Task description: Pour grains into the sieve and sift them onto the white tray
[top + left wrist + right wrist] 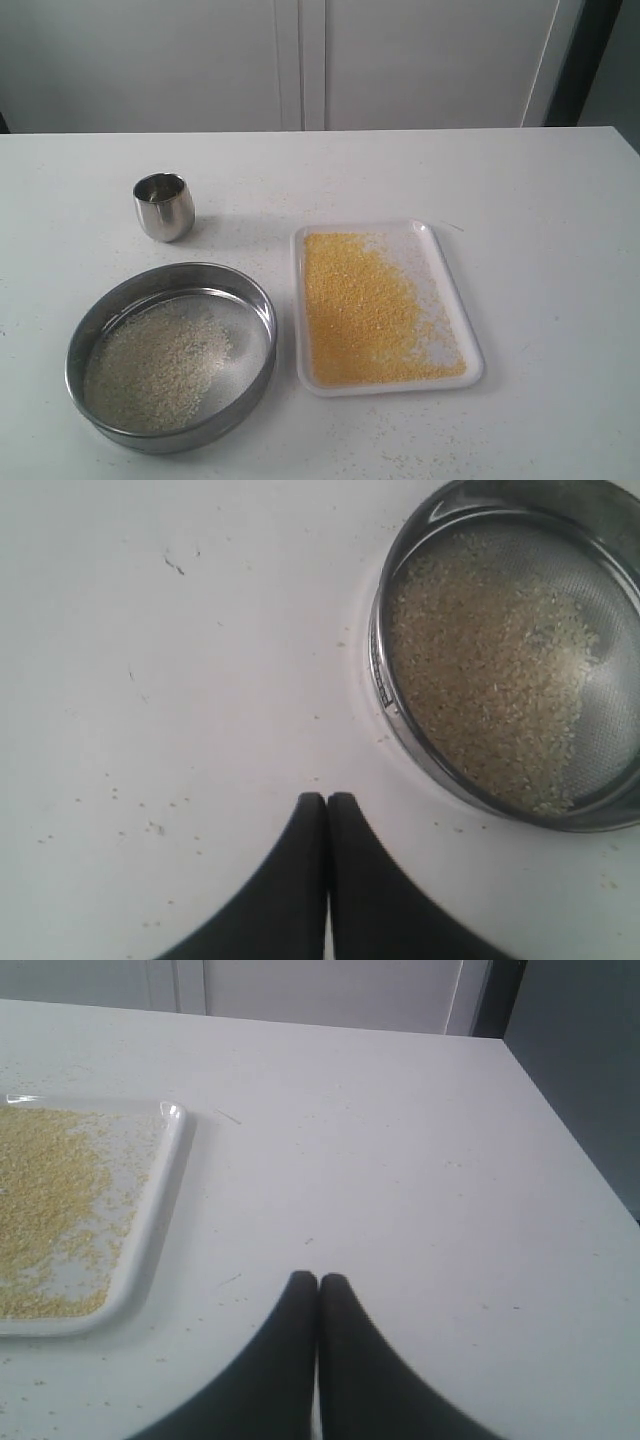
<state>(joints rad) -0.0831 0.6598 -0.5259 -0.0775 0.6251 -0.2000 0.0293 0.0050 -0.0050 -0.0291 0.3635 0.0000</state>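
The steel sieve (172,355) rests on the table at front left, with pale rice-like grains (155,370) lying on its mesh. To its right the white tray (455,330) holds a spread of fine golden-yellow grains (360,315). In the left wrist view the sieve (385,695) and its pale grains (490,695) lie beyond my left gripper (327,798), which is almost shut over bare table. My right gripper (318,1279) is shut and empty, beside the tray (160,1215). Neither arm shows in the exterior view.
A small steel cup (164,206) stands upright behind the sieve. Stray grains dot the white table (520,200) around the tray and sieve. The table's right edge (575,1150) runs close to my right gripper. White cabinet doors stand behind the table.
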